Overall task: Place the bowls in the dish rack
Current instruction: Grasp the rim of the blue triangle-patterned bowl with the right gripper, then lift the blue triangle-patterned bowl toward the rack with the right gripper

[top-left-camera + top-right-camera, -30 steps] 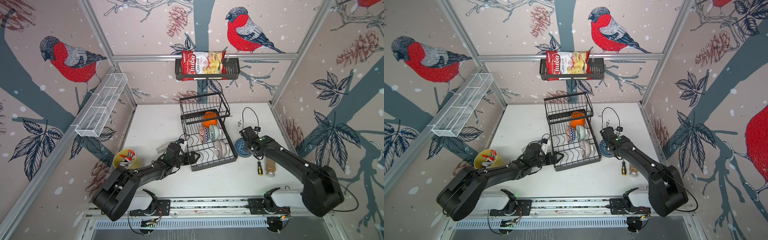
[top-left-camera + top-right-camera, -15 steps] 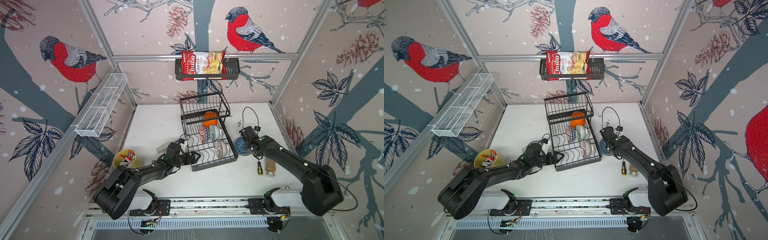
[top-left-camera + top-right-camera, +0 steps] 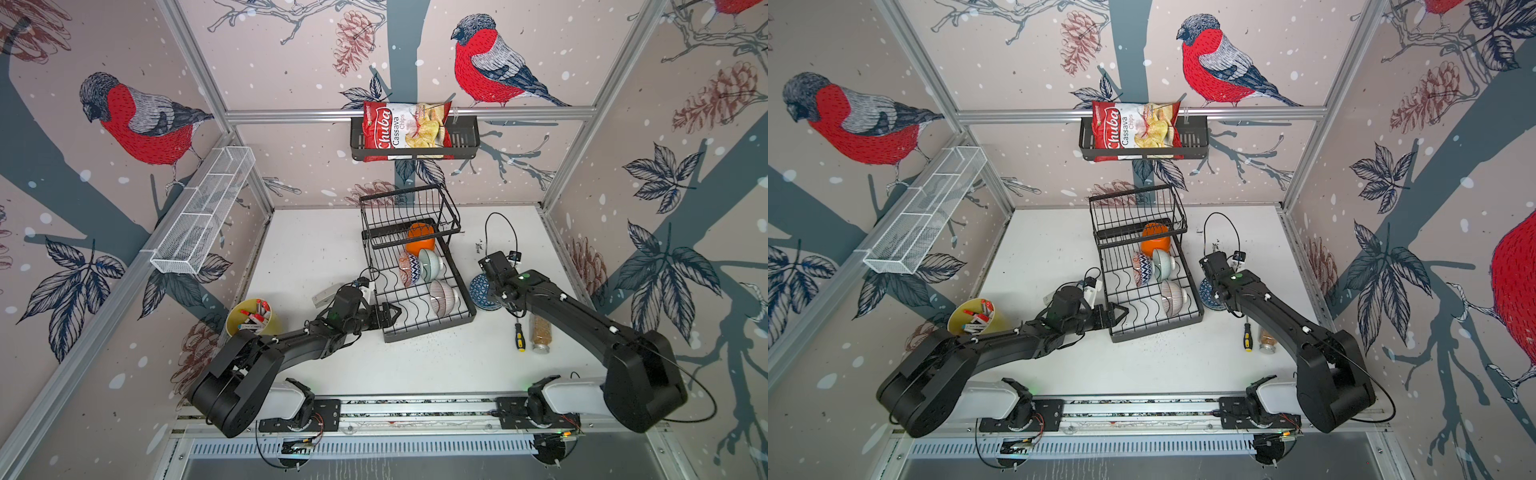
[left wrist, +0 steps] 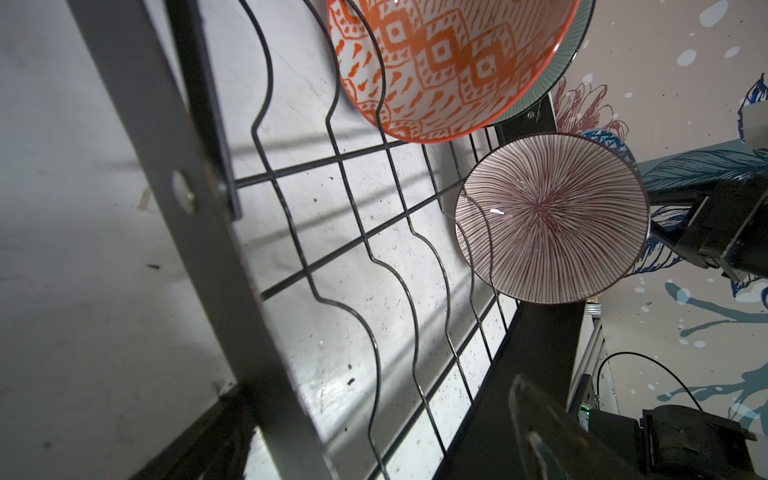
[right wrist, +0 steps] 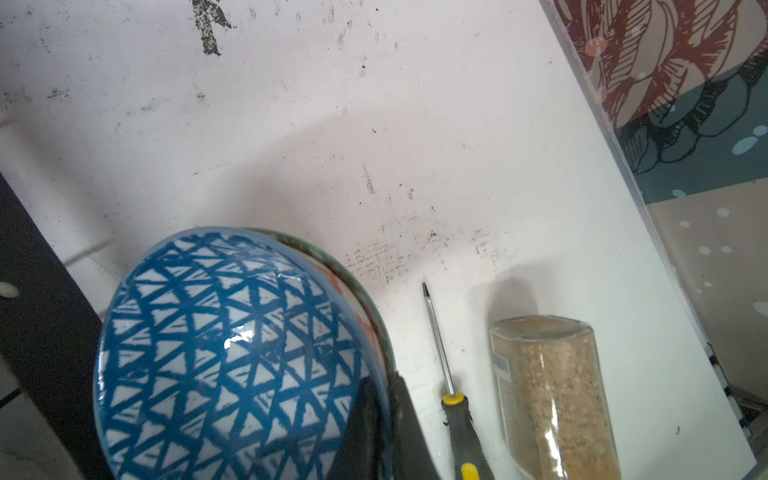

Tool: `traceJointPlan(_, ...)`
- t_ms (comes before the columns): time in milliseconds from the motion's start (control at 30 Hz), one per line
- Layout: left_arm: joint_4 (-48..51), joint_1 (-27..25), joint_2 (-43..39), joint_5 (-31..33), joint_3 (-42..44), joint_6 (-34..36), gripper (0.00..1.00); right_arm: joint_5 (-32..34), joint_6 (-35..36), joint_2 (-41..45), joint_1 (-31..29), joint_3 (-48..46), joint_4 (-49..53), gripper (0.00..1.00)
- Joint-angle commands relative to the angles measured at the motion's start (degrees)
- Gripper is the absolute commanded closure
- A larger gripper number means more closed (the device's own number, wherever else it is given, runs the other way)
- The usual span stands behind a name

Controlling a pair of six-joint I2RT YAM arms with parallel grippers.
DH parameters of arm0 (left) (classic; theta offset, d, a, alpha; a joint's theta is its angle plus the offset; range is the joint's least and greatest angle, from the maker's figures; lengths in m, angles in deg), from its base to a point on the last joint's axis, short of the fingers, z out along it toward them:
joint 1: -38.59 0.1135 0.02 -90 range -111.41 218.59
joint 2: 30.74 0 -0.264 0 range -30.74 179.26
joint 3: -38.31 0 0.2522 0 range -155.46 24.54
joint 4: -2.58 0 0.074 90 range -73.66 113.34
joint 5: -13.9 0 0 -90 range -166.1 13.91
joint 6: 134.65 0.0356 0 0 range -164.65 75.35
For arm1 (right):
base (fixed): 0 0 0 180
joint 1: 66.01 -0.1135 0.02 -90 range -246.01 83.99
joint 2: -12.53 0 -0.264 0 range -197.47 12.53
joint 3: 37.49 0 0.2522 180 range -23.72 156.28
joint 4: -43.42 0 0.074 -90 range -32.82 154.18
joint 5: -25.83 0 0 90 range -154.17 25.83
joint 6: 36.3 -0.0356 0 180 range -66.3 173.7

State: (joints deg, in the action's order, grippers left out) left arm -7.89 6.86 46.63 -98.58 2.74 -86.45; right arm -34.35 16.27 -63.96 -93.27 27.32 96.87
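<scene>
In a top view the black wire dish rack (image 3: 1158,329) stands mid-frame on the white table (image 3: 1050,249), with its raised basket toward the top. Under that basket sits an orange bowl (image 3: 1154,244). Below it a red-and-blue patterned bowl (image 3: 1142,269) and a pale mint bowl (image 3: 1163,264) stand on edge side by side, and lower still is a striped bowl (image 3: 1173,296). The left hand (image 3: 1119,315), jaws apart, is at the rack's lower-left corner. Just right of the rack, the closed right hand (image 3: 1216,296) reaches down onto a blue bowl (image 3: 1206,291) on the table. At lower right lie a screwdriver (image 3: 1248,336) and a jar (image 3: 1268,338).
</scene>
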Motion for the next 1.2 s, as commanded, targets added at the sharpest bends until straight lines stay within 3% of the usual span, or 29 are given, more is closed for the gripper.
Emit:
traceJointPlan(0, -4.9, -0.3, -0.4, -1.6, -0.5, 0.4, 0.06, 1.2, 0.6, 1.0, 0.0, 0.9, 2.4, 1.00)
traceJointPlan(800, -4.2, -0.4, -0.8, -0.9, -0.3, 0.6, 0.06, 8.4, 0.9, 3.6, -3.8, 8.5, 7.5, 1.00)
traceJointPlan(1167, -2.3, -0.3, -3.6, 1.0, -0.3, 1.4, 0.06, 15.9, -1.1, 2.1, -12.4, 15.6, 12.2, 1.00)
